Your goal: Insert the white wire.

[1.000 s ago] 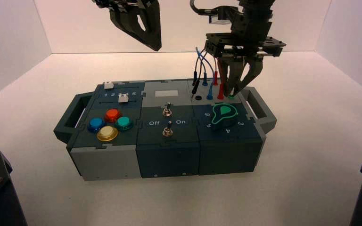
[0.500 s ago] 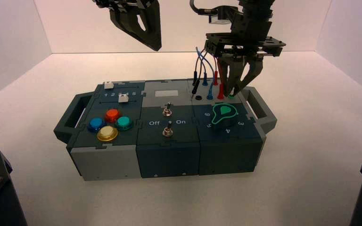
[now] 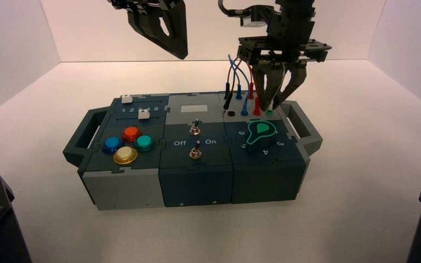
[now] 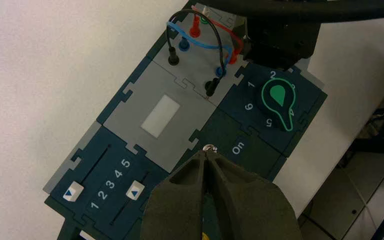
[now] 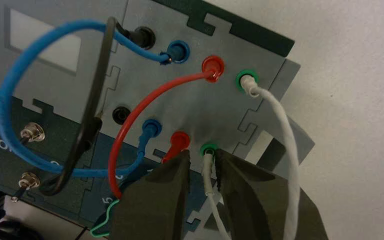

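A pale tabletop (image 3: 362,181) walled by plain white panels carries the box (image 3: 197,175), and above its far right corner hangs the right gripper (image 3: 274,105), pointing down at the socket panel. In the right wrist view its two dark fingers (image 5: 155,200) stand slightly apart on either side of the white wire (image 5: 285,135), just beside its near plug sleeve without clearly pressing it, so the jaws read as spread rather than pinching. That plug sits in a green-ringed socket (image 5: 209,148) in the row of sockets nearer the knob, and the wire arches up and over to its other plug, seated in the second green-ringed socket (image 5: 246,80) in the far row. Beside the white wire a red wire (image 5: 130,130) loops between the two red sockets, next to it a blue wire (image 5: 15,100) runs between two blue sockets, and a black wire (image 5: 97,85) leaves a black socket in the far row while one black socket (image 5: 121,115) stands bare. In front of the sockets lies the green knob (image 3: 259,133), then two toggle switches (image 3: 195,127) at the middle, and at the left end four coloured buttons (image 3: 127,144) and two sliders with white caps (image 3: 142,113). The left gripper (image 3: 167,33) hangs high above the box's middle, its fingers pressed together in the left wrist view.
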You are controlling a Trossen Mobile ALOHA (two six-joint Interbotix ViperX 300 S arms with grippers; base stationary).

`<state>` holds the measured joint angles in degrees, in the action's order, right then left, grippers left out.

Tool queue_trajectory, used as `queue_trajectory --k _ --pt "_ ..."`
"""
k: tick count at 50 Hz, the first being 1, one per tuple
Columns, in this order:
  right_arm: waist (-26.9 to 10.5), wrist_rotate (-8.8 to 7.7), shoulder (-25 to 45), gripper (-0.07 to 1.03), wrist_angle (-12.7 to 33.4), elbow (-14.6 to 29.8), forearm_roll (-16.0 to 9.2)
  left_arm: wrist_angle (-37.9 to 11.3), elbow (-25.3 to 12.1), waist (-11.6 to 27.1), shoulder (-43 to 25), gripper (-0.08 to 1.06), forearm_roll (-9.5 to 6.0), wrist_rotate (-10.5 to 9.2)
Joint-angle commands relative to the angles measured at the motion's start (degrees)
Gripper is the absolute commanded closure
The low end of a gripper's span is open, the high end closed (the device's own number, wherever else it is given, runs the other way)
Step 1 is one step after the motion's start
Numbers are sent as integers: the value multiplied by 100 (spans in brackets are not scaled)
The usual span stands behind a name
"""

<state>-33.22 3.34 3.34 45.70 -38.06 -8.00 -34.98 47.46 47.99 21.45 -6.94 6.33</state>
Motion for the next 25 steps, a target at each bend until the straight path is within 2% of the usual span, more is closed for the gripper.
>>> queue_trajectory --k 1,11,25 --pt "-70 79 -149 67 53 211 44 35 -176 9 79 101 9 35" --pt "-62 158 -176 67 149 264 167 35 -176 9 79 101 9 35" --pt "-70 352 -255 67 290 246 334 35 -176 9 88 101 9 53"
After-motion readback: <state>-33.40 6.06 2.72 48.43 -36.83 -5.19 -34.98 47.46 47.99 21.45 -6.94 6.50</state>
